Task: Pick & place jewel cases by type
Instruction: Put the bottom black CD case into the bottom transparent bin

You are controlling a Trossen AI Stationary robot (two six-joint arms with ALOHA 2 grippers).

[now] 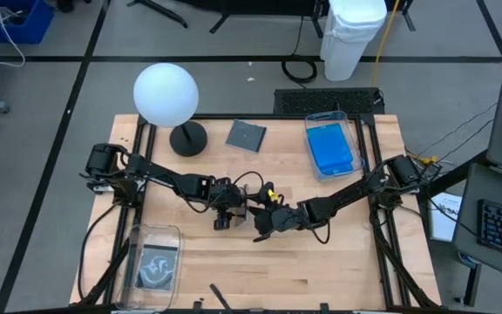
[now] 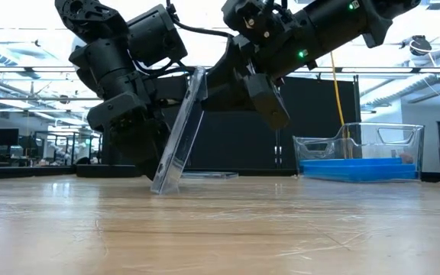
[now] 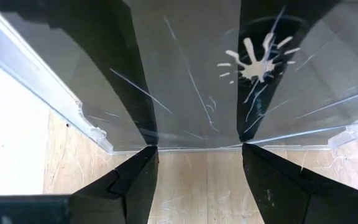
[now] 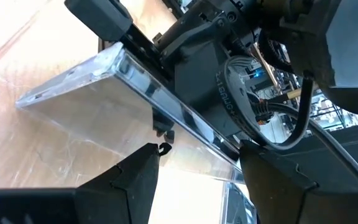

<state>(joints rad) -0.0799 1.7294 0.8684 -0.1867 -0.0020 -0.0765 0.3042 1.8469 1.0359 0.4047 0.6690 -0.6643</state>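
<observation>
A dark grey jewel case (image 2: 179, 134) with a clear rim stands on its lower edge mid-table, its top tilted toward my right gripper (image 1: 262, 228). My left gripper (image 1: 224, 218) is open on the case's other side, low at its foot. My right gripper (image 4: 197, 163) is open beside the case's upper edge (image 4: 166, 106). A second dark case (image 1: 246, 135) lies flat at the far middle. Blue cases (image 1: 330, 146) lie in a clear bin (image 1: 345, 118) at the far right. Another dark case (image 1: 155, 266) lies in a clear bin (image 1: 174, 234) at the near left. My left gripper sets both open fingertips (image 3: 149, 149) against the case's broad face at its lower edge (image 3: 197, 148), slanting down from the table's left. The case stands on that edge, tilted away from the fingers. My right gripper: whether it touches the case's upper part (image 2: 198, 80) I cannot tell.
A white globe lamp (image 1: 166, 92) on a black base (image 1: 188, 138) stands at the far left. Bare wood lies along the near edge between the two arms.
</observation>
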